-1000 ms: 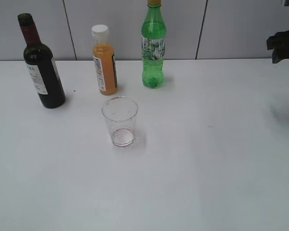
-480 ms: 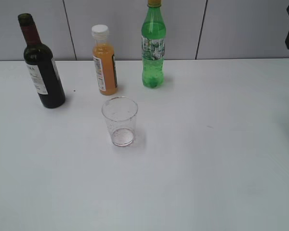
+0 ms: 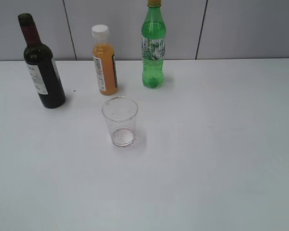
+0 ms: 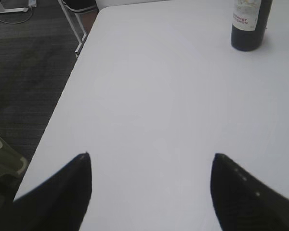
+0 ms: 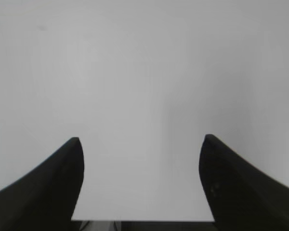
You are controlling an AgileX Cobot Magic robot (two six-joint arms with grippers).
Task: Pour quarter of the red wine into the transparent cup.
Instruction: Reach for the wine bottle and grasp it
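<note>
Standing ahead of the wide-open, empty left pincer point(image 4: 151, 166), the dark glass wine bottle point(image 4: 249, 24) remained ungrasped. The right pincer point(image 5: 140, 154) gaped empty too. The small clear plastic cup point(image 3: 120, 120) looked practically empty; all pouring remained.

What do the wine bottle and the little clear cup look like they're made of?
Wine bottle: probably dark glass, glossy with highlights, paper-looking white label, maroon foil neck. Transparent cup: likely thin clear plastic; the table shows through its speckled wall, with a reddish trace at the base.

Neither arm is seen in the exterior view. The left gripper point(image 4: 151, 159) is shown in its wrist view with its 2 dark fingers point(image 4: 62, 192) spread wide, nothing held between them. The right gripper point(image 5: 140, 139) is likewise spread wide and empty, fingertips point(image 5: 221, 163) pointed down.
</note>
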